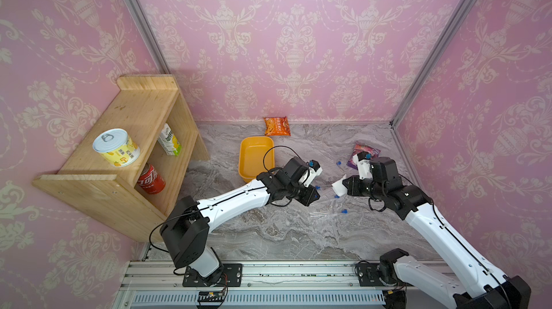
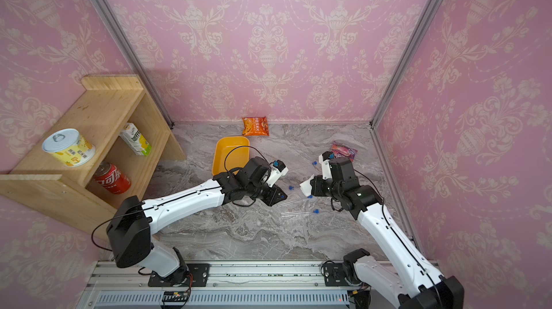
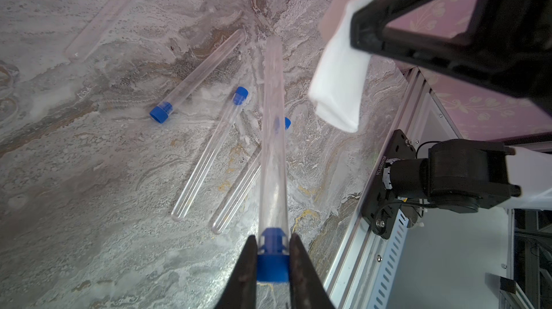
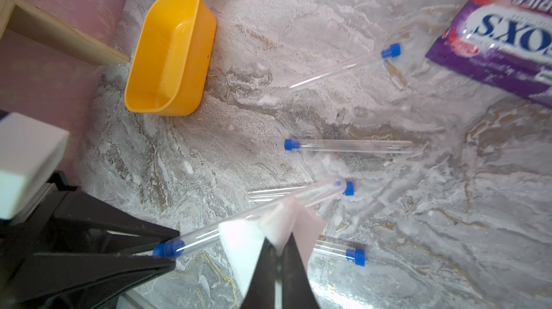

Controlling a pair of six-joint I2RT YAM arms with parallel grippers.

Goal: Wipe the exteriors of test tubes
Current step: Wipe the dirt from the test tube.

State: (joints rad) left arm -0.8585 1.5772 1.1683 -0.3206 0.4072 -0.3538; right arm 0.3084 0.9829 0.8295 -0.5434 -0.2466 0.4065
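Mid-air, left jaws are clamping a thin clear blue-capped tube (image 3: 273, 143), sticking out beside right jaws pinching a white folded wipe (image 3: 340, 83)

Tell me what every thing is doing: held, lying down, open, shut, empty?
Left gripper, shut on the cap of the held tube.
Held tube, capped, off the table.
Right gripper, shut on the white wipe.
White wipe, folded, pinched.
Four other tubes, capped, lying on the table.
Yellow tub, upright, empty.
Tin can, sealed, upright on the shelf.

Five clear blue-capped test tubes (image 3: 209, 156): one held aloft, four lying flat
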